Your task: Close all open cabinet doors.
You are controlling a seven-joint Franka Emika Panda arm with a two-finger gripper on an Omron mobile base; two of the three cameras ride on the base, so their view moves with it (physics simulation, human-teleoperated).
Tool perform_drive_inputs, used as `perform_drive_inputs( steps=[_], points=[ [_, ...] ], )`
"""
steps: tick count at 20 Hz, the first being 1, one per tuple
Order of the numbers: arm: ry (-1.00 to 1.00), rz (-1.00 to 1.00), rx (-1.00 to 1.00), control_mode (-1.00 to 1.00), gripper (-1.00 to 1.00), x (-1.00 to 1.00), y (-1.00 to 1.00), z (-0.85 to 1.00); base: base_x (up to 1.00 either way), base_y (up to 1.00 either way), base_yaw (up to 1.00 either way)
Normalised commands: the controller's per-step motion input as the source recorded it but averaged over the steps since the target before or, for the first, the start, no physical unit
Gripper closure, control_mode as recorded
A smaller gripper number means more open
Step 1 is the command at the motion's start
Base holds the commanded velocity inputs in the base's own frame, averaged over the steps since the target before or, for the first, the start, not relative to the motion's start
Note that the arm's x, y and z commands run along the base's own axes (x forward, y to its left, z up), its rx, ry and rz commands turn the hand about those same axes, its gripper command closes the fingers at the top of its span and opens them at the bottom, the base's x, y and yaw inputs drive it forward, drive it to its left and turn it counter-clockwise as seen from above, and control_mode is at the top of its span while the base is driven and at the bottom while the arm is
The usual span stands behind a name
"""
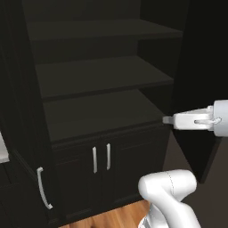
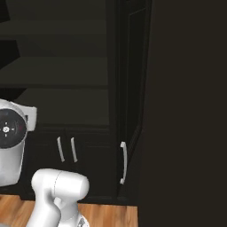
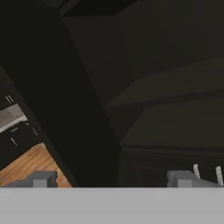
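End effector (image 1: pixel 167 119) spread and empty in front of the cupboard

Hangs level at the height of the lowest open shelf (image 1: pixel 98 113), tips pointing in toward the cupboard, in front of the opening, well left of the right pantry door. Shows both fingertips (image 3: pixel 43 178) well apart in the hand view, with nothing pinched.

Looks like the approach step for the first closing push, with no door contact that can be made out. Stands on the wrong side for a push, by this reading: closing that door probably calls for rounding its free edge to the outer face and sweeping it in toward the shelves, or else catching the edge and drawing it across. Then the same for the left pantry door (image 1: pixel 22 133), swung wide on the other side, its silver handle (image 1: pixel 42 187) low near the wood floor (image 1: pixel 120 216). Needs the arm clear of the opening before either door swings home.

Counted in the left base view:
- two tall pantry doors, both open
- two short lower doors (image 1: pixel 82 171), both shut, handles side by side at the middle
- three bare shelves inside
- three silver handles: a pair on the short doors, one on the left pantry door

Shows one more upright handle (image 2: pixel 123 162) in the right base view; cannot tell for sure which door carries it.
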Motion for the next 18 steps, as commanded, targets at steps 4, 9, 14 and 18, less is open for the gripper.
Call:
perform_drive_inputs(
  steps=[4, 9, 14, 18],
  points=[
    [-0.33, 0.00, -0.08, -1.00, -1.00, -0.96, -0.15, 0.00, 0.00, 0.00, 0.00],
    [-0.29, 0.00, -0.13, -1.00, -1.00, -0.69, -0.30, 0.00, 0.00, 0.00, 0.00],
    [-0.19, 0.00, -0.07, -1.00, -1.00, -0.14, -0.54, 0.01, 0.00, 0.00, 0.00],
    [-0.14, 0.00, -0.01, -1.00, -1.00, 0.00, -0.85, 0.01, 0.00, 0.00, 0.00]
  ],
)
